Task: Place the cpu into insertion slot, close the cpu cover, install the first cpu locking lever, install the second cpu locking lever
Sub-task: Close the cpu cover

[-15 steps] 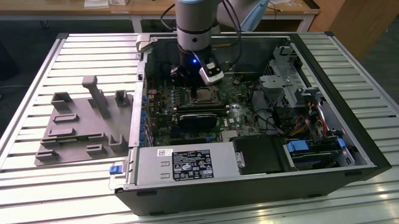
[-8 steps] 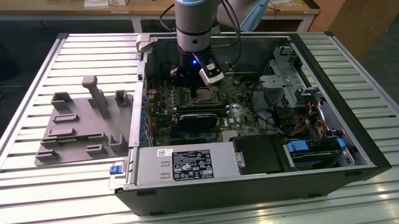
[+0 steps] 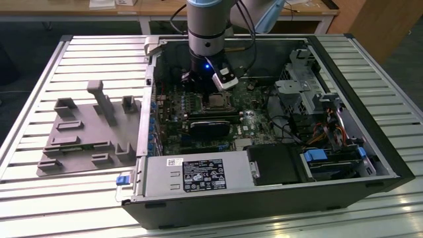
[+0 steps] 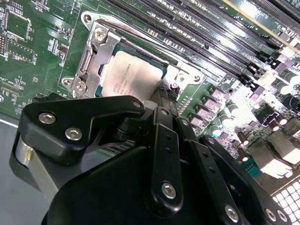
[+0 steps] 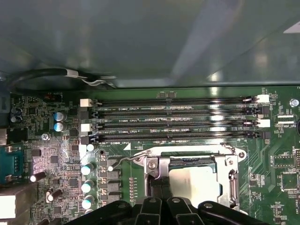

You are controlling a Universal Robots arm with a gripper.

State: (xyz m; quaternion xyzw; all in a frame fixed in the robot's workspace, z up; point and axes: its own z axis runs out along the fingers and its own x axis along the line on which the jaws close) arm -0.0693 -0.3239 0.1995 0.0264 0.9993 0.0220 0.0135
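Observation:
Inside the open computer case, the insertion slot sits on the green motherboard. The cpu lies in it, silver top up. The cpu cover lies flat around it, so the chip shows through its window. A thin wire locking lever sticks out from one corner of the socket. My gripper hangs right over the socket's edge beside the chip. Its fingers are shut together with nothing between them. I cannot tell whether the tips touch the socket.
Long memory slots run beside the socket. A black rectangular block lies just in front of it, with the power supply nearer still. Drive cage and cables fill the exterior view's right. A grey fixture sits outside the case.

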